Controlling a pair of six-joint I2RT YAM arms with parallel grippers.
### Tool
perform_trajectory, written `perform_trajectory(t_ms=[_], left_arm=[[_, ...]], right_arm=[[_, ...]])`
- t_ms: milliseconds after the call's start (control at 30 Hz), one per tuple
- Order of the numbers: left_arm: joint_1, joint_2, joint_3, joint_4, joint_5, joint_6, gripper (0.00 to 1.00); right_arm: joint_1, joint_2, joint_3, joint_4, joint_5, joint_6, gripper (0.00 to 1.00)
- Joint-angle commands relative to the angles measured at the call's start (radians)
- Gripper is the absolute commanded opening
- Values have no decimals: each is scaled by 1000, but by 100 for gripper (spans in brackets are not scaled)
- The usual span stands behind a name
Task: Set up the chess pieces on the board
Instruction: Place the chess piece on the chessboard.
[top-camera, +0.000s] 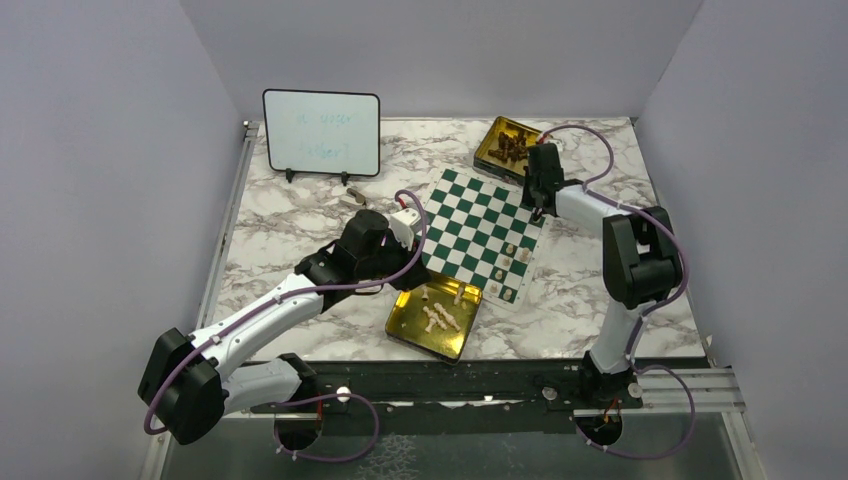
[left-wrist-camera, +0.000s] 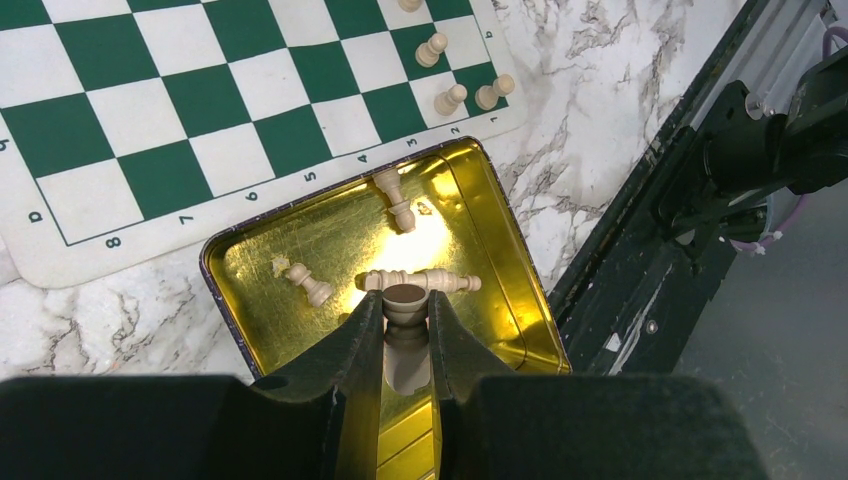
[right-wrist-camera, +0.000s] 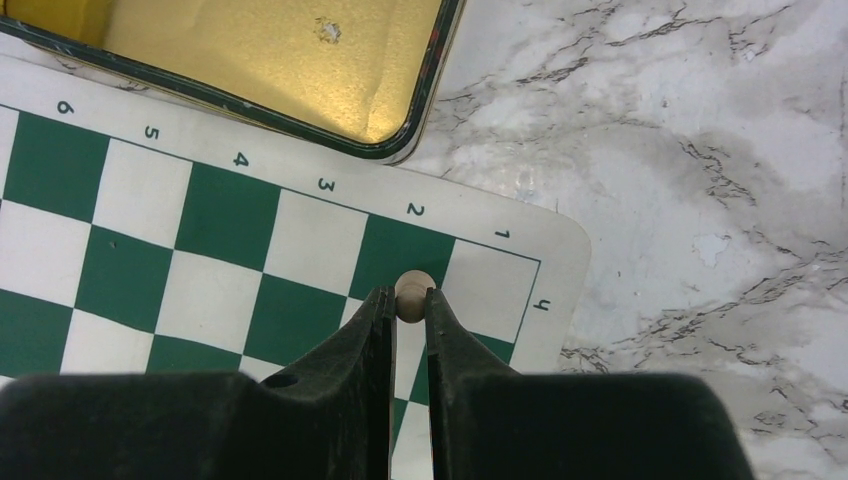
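Where the gold tin (left-wrist-camera: 300, 235) lies, cream pieces (left-wrist-camera: 396, 200) rest inside.

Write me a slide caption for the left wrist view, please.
Left gripper shut on a pale chess piece, gold tin and green-and-white board beyond.

looks like a robotics lab test cell to me: plain lilac partition walls (top-camera: 100, 150) box in a marble-patterned table (top-camera: 290, 215), the cabled left arm (top-camera: 260, 320) and right arm (top-camera: 630, 260) are bolted to a rail (top-camera: 450, 380) along the bottom of the frame, and a handwritten whiteboard (top-camera: 321, 133) stands upper left.
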Motion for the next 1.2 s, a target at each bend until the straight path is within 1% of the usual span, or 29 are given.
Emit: perform_trajectory(t_ms=[0, 567, 733, 900, 1067, 1167], left_arm=[[0, -18, 2, 3, 2, 9, 15], [1, -29, -2, 2, -7, 8, 15], [0, -29, -3, 2, -7, 6, 15], [0, -32, -4, 3, -11, 7, 15], [2, -29, -3, 2, -11, 7, 15], [1, -30, -4, 0, -13, 8, 15]], right_arm=[[-4, 28, 32, 12, -35, 17, 18], [-6, 77, 54, 18, -23, 1, 18], [-6, 82, 53, 21, -26, -3, 22], [-6, 89, 57, 9, -19, -1, 23], [-6, 98, 66, -2, -12, 2, 33], [-6, 95, 78, -14, -17, 4, 37]])
